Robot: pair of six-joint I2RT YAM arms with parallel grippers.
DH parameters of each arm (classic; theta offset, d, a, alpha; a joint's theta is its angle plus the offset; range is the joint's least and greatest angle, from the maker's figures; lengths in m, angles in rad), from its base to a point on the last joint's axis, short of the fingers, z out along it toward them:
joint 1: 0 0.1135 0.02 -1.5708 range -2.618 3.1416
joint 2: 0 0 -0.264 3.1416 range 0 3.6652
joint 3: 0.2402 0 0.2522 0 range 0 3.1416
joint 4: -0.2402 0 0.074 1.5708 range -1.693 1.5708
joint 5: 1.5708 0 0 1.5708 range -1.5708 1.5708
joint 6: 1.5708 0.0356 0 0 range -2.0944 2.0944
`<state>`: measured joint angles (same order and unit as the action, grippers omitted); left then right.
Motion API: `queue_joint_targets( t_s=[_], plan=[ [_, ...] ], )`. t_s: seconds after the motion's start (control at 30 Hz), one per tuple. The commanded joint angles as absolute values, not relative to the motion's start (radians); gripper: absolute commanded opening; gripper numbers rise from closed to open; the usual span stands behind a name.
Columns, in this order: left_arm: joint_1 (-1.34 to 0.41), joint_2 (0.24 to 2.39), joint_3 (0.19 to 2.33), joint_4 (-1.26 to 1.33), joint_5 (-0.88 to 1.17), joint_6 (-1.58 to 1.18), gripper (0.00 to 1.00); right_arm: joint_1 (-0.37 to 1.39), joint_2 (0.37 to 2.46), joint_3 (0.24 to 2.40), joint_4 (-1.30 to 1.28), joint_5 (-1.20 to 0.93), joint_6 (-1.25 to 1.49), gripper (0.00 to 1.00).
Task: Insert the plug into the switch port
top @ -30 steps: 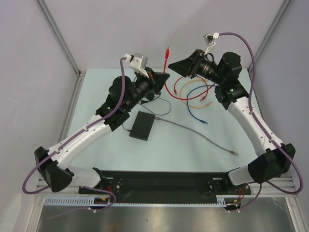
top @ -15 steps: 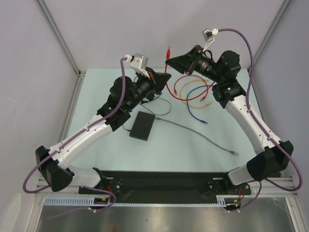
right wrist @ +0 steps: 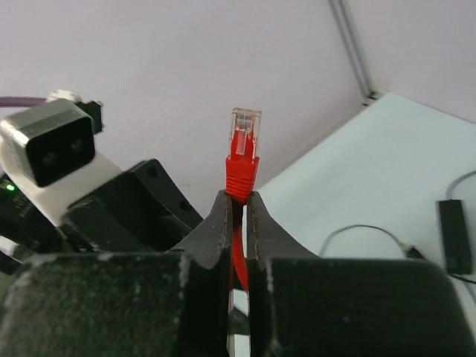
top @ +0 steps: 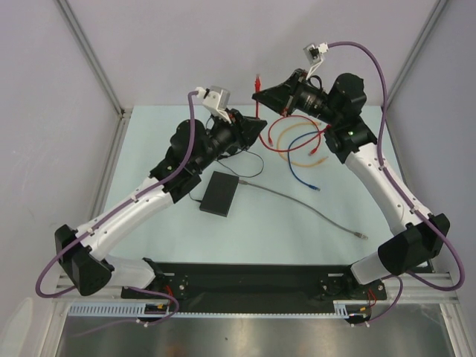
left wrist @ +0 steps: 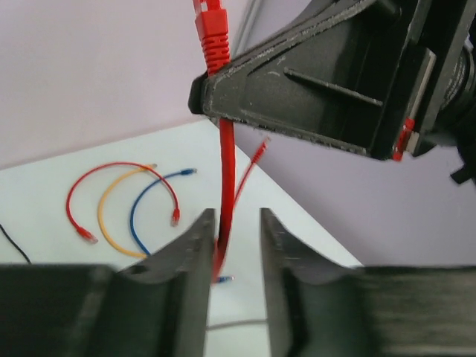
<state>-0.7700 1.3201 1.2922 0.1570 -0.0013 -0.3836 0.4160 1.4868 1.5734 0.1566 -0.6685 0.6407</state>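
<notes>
The red plug [top: 258,78] points upward above the back of the table, its clear tip [right wrist: 245,120] showing. My right gripper [right wrist: 238,199] is shut on the red cable just below the plug's boot. The cable [left wrist: 225,171] hangs down between the fingers of my left gripper [left wrist: 236,223], which stands open, with the cable near its left finger. In the top view the left gripper [top: 260,123] is just below the right gripper [top: 257,94]. The flat black box [top: 219,193] lies mid-table. Its switch port cannot be made out.
Red [top: 279,134], yellow [top: 305,158] and blue [top: 301,172] patch cables lie looped at the back right. A grey cable [top: 312,212] runs from the box toward the right. A small black adapter [right wrist: 454,234] with a thin cord lies behind the box.
My right gripper has moved left to the raised red cable and shut on it under the plug. The left gripper, shut on the cable before, has opened.
</notes>
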Motion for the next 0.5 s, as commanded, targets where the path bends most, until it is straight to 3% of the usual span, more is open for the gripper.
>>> queue_joint_targets(
  t_s=[0.0, 0.03, 0.13, 0.23, 0.33, 0.47],
  plan=[
    [-0.685, 1.253, 1.261, 0.12, 0.116, -0.414, 0.39, 0.399, 1.485, 1.638, -0.051, -0.686, 0.401, 0.0],
    [-0.654, 1.243, 1.258, 0.073, 0.148, -0.423, 0.48, 0.397, 1.486, 1.652, -0.108, -0.686, 0.34, 0.0],
    [-0.536, 1.207, 1.25, -0.064, 0.277, -0.417, 0.61, 0.393, 1.496, 1.66, -0.32, -0.652, 0.099, 0.0],
    [-0.433, 1.195, 1.25, -0.211, 0.367, -0.324, 0.69, 0.4, 1.522, 1.655, -0.501, -0.6, -0.118, 0.0],
    [-0.322, 1.248, 1.291, -0.369, 0.512, -0.238, 0.74, 0.422, 1.569, 1.646, -0.644, -0.548, -0.277, 0.0],
    [-0.246, 1.334, 1.275, -0.46, 0.545, -0.161, 0.72, 0.462, 1.673, 1.637, -0.791, -0.506, -0.419, 0.0]
  ],
)
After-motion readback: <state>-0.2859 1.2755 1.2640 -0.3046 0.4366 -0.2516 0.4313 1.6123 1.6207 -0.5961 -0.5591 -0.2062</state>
